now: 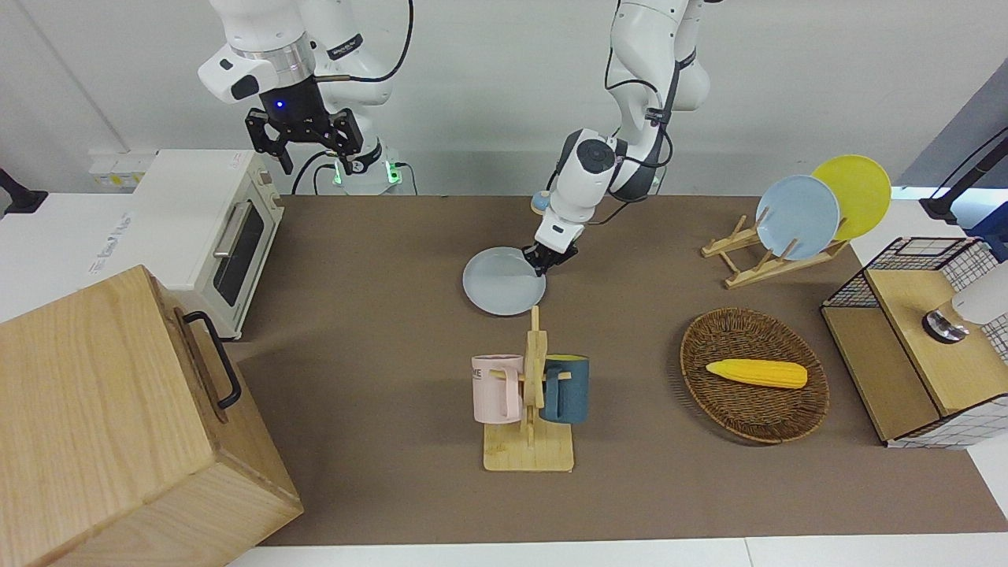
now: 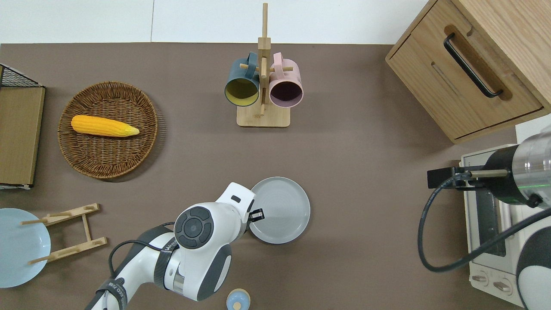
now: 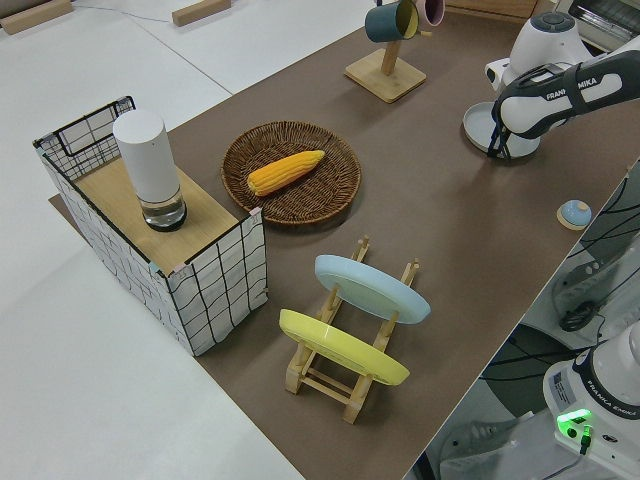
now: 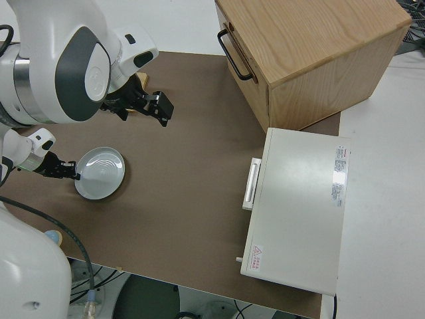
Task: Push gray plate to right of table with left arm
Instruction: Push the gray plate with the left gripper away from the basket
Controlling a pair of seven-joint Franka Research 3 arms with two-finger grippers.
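Observation:
The gray plate (image 1: 502,283) lies flat on the brown table (image 1: 378,260), nearer to the robots than the mug rack; it also shows in the overhead view (image 2: 282,211) and the right side view (image 4: 101,174). My left gripper (image 1: 543,263) is down at the plate's rim on the side toward the left arm's end of the table. Its fingers look shut and the tips touch the plate just inside the rim, as the overhead view (image 2: 257,214) shows. The right arm is parked, its gripper (image 1: 309,151) open and empty.
A wooden mug rack (image 1: 529,394) with a pink and a blue mug stands farther from the robots than the plate. A toaster oven (image 1: 220,228) and a wooden cabinet (image 1: 118,425) stand at the right arm's end. A wicker basket (image 1: 740,417) with corn, a plate rack (image 1: 756,264) and a small blue knob (image 1: 542,203) are also there.

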